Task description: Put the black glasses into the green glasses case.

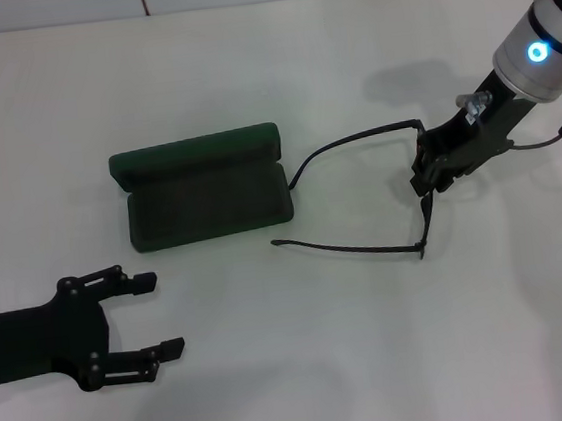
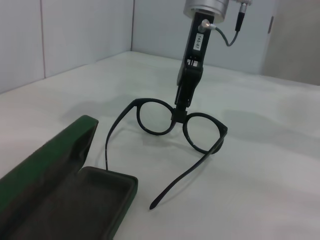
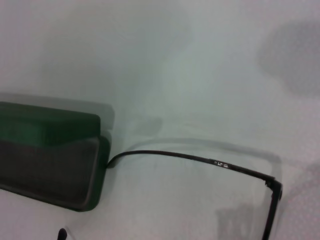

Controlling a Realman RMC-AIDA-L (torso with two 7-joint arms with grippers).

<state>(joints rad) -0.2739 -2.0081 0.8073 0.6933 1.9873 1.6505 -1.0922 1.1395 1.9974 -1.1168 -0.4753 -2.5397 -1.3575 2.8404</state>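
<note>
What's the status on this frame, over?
Right gripper part open around black glasses at bridge. Left gripper open, idle. Green glasses case open. Nothing between.

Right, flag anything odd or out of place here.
Nothing is damaged or spilled. The green glasses case lies open; the black glasses, arms unfolded, are at the bridge between the right gripper's part-open fingers.

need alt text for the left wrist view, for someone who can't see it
The right gripper comes down from above with its part-open fingers around the black glasses at the bridge, temple arms unfolded toward the camera. The green glasses case lies open in the near corner on the white table.
</note>
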